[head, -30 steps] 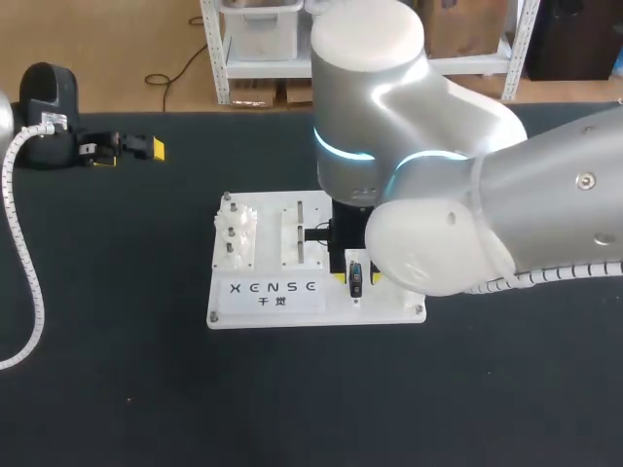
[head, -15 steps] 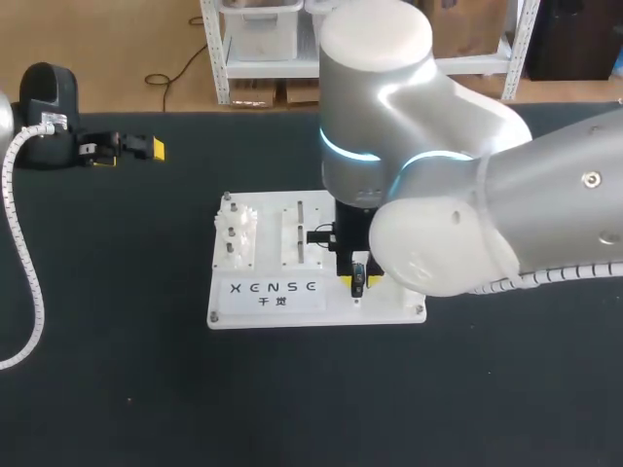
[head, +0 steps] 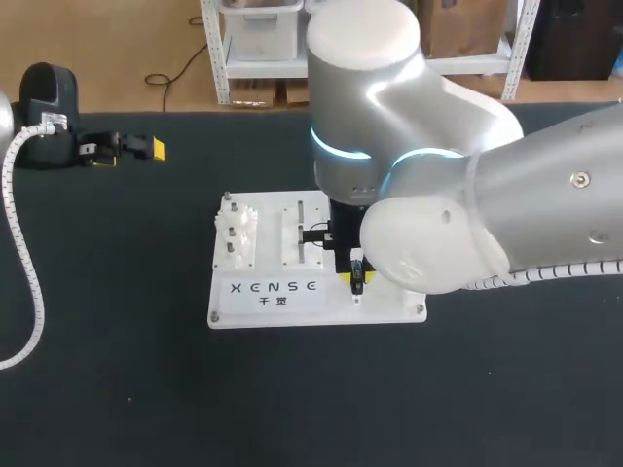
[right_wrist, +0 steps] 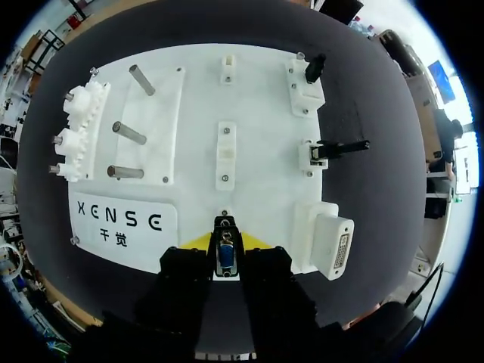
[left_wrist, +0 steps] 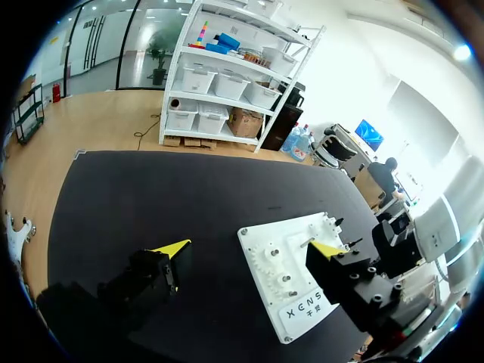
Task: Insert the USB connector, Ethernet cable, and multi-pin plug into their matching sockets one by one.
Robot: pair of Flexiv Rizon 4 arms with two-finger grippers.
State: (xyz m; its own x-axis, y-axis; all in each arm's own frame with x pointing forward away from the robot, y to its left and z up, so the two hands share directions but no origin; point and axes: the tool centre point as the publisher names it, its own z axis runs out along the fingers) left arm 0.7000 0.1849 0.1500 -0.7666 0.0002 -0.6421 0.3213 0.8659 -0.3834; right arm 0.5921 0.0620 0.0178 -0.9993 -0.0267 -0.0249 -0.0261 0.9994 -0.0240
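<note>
The right jaws clench the plug over the board's near edge, just beside the white socket. The left jaws hang released over the desk, well apart from the board.

White gears beside three steel pegs

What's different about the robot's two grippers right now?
The left gripper is empty, with its fingers wide apart. The right gripper has its fingers shut on the multi-pin plug. The left gripper is off to the side over the black table, well away from the white board. The right gripper is above the board's near edge. Both have yellow fingertips.
</note>
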